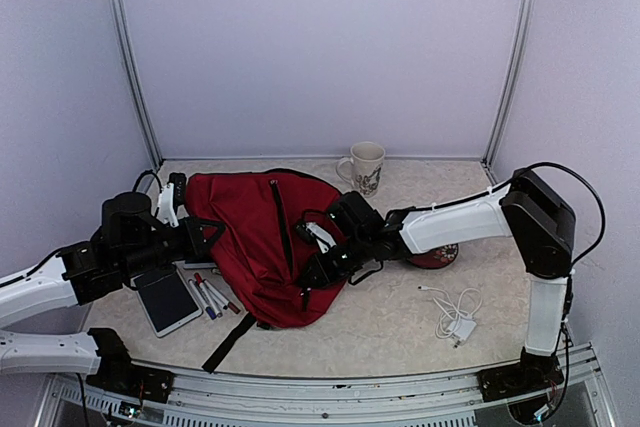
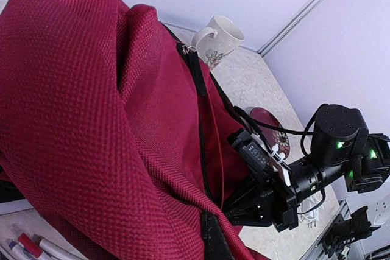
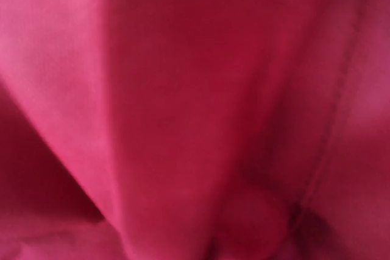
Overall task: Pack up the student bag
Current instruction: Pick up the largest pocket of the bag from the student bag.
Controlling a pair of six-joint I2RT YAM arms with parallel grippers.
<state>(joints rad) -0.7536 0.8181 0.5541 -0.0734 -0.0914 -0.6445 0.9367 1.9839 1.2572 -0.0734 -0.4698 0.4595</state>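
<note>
Fingers of the left gripper (image 1: 207,235) pinch tight on the student bag (image 1: 248,232) — dark red bumpy cloth, black zipper (image 1: 281,227). The right gripper (image 1: 318,269) rests on it — its fingers are hidden, so I can't say how wide.

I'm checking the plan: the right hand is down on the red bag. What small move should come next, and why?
Probably pinch and lift the fabric: the right hand presses the student bag beside its zipper, while tablet and pens lie outside.
</note>
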